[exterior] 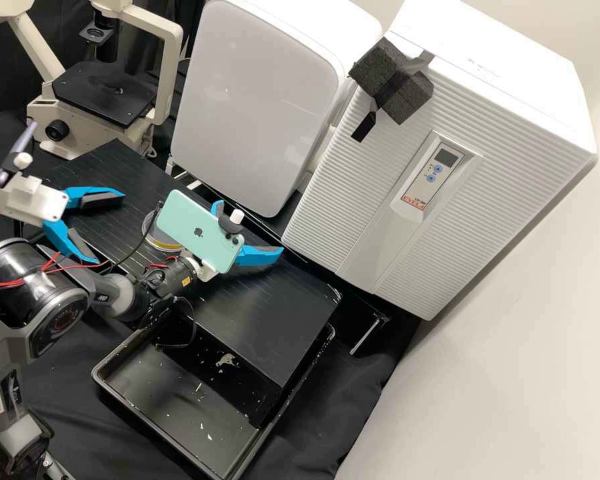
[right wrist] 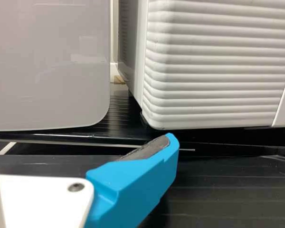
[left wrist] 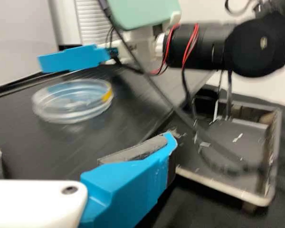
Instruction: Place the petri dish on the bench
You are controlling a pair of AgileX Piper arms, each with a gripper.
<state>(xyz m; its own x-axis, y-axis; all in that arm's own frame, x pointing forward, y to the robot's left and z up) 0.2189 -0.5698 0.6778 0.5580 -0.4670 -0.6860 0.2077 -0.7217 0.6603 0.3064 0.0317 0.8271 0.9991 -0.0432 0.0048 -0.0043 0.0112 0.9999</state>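
On the black worktop [exterior: 273,327], as seen through my cameras: one petri dish [left wrist: 72,102], clear, round, lying flat, a patch of yellow at its edge; in the high view it sits between my two tools, partly hidden by the phone.
Item: left tool [exterior: 111,229], white body, two blue fingers with grey pads, released, its fingers spread wide, apart from the dish.
Item: right tool [exterior: 250,227], same pattern, likewise released, fingers parted; on its arm, a mint-green phone [exterior: 197,230].
Item: black tray [exterior: 147,393], shallow, pale flecks inside, partly beneath the worktop's edge.
Item: microscope [exterior: 100,93], cream, with a black stage.
Item: white unit [exterior: 253,107], smooth-fronted, beside the microscope.
Item: ribbed white cabinet [exterior: 340,200], with control panel [exterior: 433,179]; dark foam block [exterior: 383,70] at its upper edge.
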